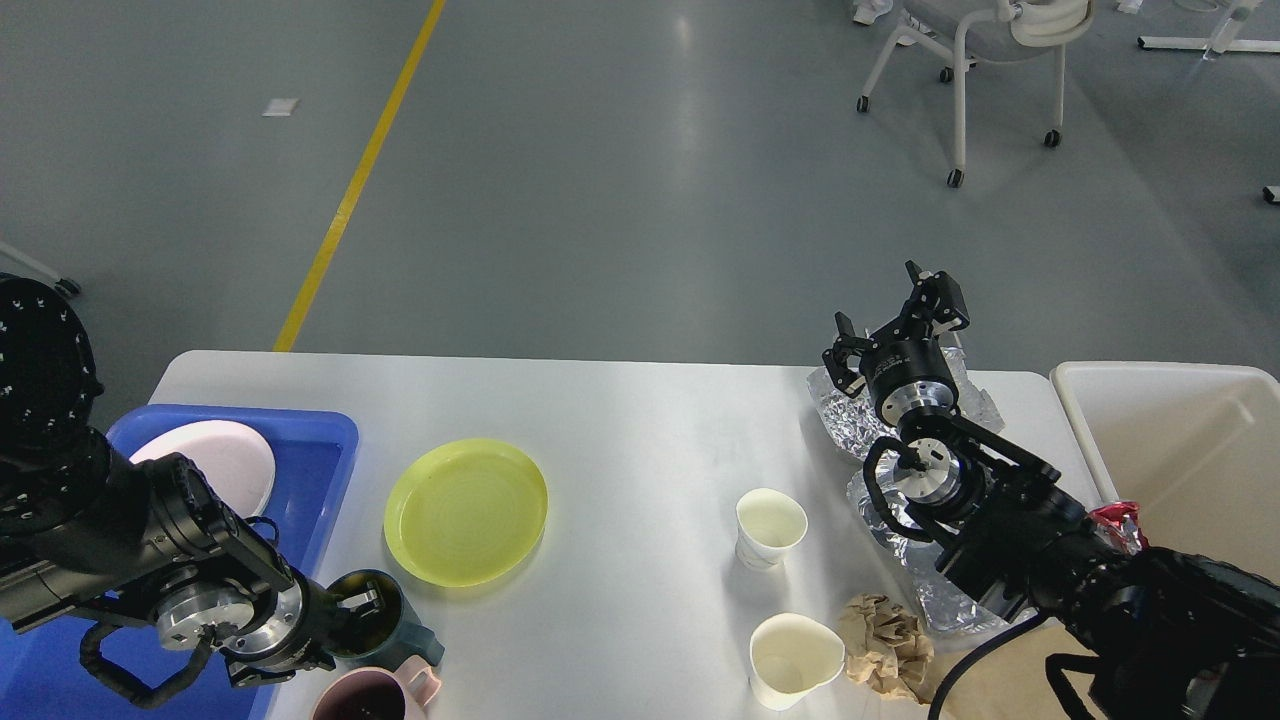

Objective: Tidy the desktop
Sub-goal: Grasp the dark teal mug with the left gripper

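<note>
The white tabletop (620,420) carries a yellow plate (466,511) as landmark. Left of the plate sits a blue tray (318,470) holding a pale plate (222,462). Just nearer than the plate, the left end effector (362,607) grips the rim of a dark green mug (385,625). Right of the plate stand 2 paper cups (770,527); farther right, the right end effector (897,322) hangs spread over crumpled foil (850,420).
</note>
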Controlling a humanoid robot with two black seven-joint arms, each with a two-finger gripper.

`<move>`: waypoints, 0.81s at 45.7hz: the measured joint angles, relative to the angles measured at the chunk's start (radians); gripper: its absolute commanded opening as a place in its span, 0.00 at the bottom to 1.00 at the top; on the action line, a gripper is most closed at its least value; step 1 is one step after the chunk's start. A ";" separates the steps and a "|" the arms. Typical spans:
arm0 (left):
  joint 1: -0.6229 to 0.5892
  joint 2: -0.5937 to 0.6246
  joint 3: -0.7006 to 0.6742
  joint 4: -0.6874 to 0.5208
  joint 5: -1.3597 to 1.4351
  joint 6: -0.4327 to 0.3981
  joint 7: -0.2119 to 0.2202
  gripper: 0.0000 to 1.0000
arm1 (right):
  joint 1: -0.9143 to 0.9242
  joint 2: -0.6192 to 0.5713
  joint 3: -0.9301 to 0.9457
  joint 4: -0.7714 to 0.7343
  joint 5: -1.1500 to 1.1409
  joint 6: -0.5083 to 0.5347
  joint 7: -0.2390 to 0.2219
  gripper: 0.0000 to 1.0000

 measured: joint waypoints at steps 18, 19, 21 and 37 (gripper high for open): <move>0.004 -0.006 0.001 0.000 0.000 0.010 0.009 0.01 | 0.000 0.000 0.000 0.000 0.000 0.000 0.000 1.00; 0.005 -0.006 0.001 0.000 0.000 0.012 0.013 0.00 | 0.000 0.000 0.000 0.000 0.000 0.000 0.000 1.00; 0.006 -0.007 0.001 0.000 0.000 0.019 0.025 0.00 | 0.000 0.000 0.000 0.000 0.000 0.000 0.000 1.00; 0.008 -0.005 0.000 0.000 0.002 0.043 0.065 0.00 | 0.000 0.000 0.000 0.000 0.000 0.000 0.000 1.00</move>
